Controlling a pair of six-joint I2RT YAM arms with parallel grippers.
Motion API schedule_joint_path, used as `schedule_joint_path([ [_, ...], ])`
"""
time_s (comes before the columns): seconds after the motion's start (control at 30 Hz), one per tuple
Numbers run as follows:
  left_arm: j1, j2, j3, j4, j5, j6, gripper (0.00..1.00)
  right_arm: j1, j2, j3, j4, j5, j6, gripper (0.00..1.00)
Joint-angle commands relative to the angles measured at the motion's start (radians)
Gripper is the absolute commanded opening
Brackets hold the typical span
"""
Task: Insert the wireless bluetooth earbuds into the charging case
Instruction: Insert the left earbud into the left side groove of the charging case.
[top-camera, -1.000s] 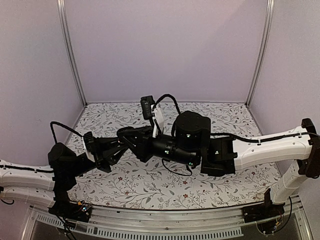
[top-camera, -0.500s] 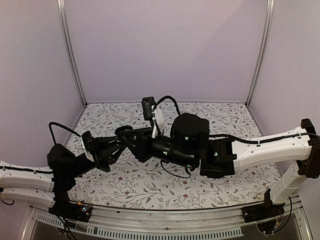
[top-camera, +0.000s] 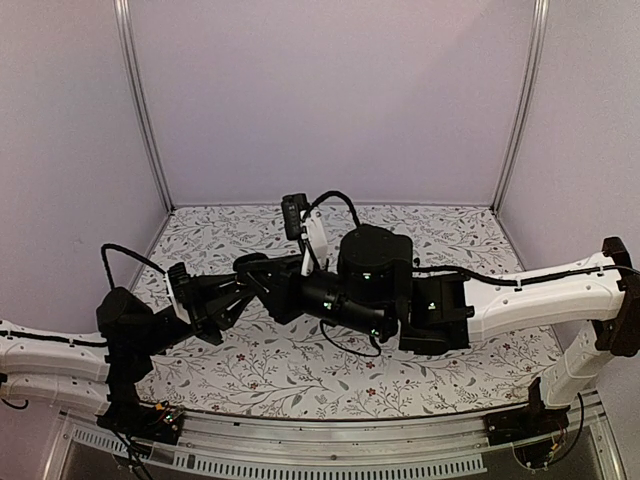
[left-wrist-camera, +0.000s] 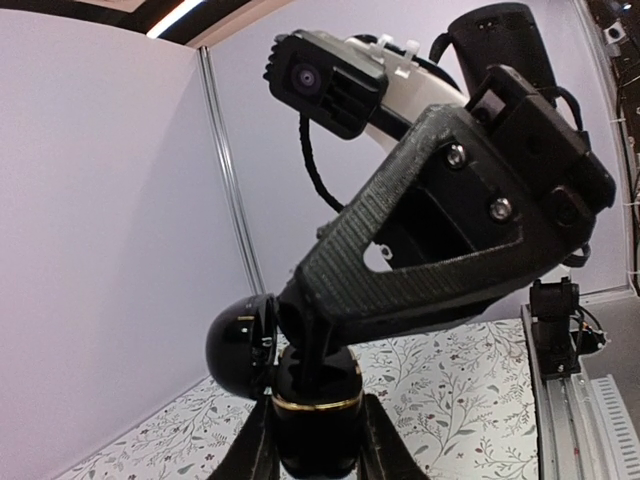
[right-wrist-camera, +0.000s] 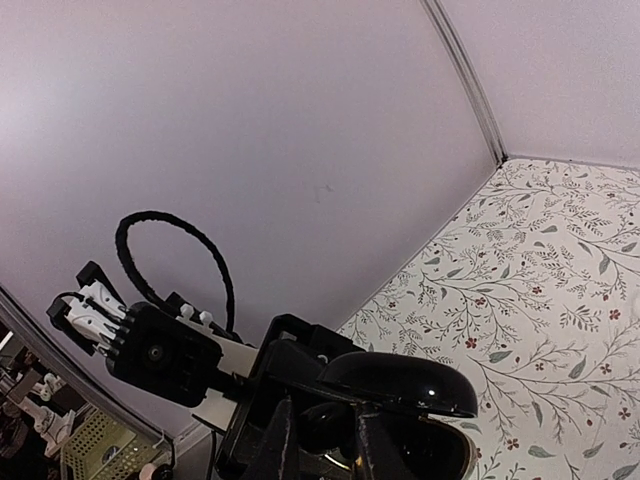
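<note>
The charging case (left-wrist-camera: 316, 425) is glossy black with a gold rim, and its lid (left-wrist-camera: 238, 346) is swung open to the left. My left gripper (left-wrist-camera: 318, 445) is shut on the case body, one finger on each side. My right gripper (right-wrist-camera: 322, 440) reaches into the case's open mouth from the right. It is shut on a small dark earbud (right-wrist-camera: 326, 424), which sits just under the raised lid (right-wrist-camera: 405, 384). In the top view both grippers meet left of centre (top-camera: 262, 282), above the table, and they hide the case. No other earbud shows.
The floral tabletop (top-camera: 300, 370) lies below both arms. Lilac walls close the left, back and right sides. The right wrist's camera (left-wrist-camera: 318, 82) and its cable loom just above the case. A black cable (top-camera: 345, 345) hangs under the right arm.
The right arm's wrist has crept slightly to the left toward the case. Both grips look the same as before.
</note>
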Motion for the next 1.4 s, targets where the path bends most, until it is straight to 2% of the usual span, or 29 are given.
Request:
schedule_joint_path([
  [0.0,-0.018,-0.011,0.013,0.083,0.041,0.002,0.0,-0.015,0.026,0.013,-0.098,0.112,0.01,0.02],
  [0.17,-0.018,-0.014,0.01,0.09,0.055,0.002,0.0,-0.019,0.02,0.01,-0.112,0.13,0.041,0.0],
  [0.63,-0.017,-0.006,0.013,0.109,0.058,0.032,0.0,-0.053,0.007,-0.018,-0.101,0.06,0.195,0.0],
  [0.67,-0.018,-0.006,0.014,0.106,0.057,0.034,0.0,-0.055,0.008,-0.015,-0.101,0.06,0.194,0.01],
  [0.77,-0.018,-0.008,0.015,0.104,0.056,0.034,0.0,-0.055,0.013,-0.007,-0.109,0.067,0.184,0.12],
  [0.87,-0.017,-0.012,0.015,0.103,0.047,0.031,0.0,-0.054,0.011,-0.007,-0.113,0.076,0.179,0.18],
  [1.2,-0.017,-0.012,0.007,0.12,0.042,0.004,0.0,-0.054,-0.002,0.011,-0.134,0.118,0.127,0.23],
  [1.37,-0.016,0.005,0.007,0.132,0.041,-0.009,0.0,-0.053,0.018,0.035,-0.123,0.063,0.09,0.23],
])
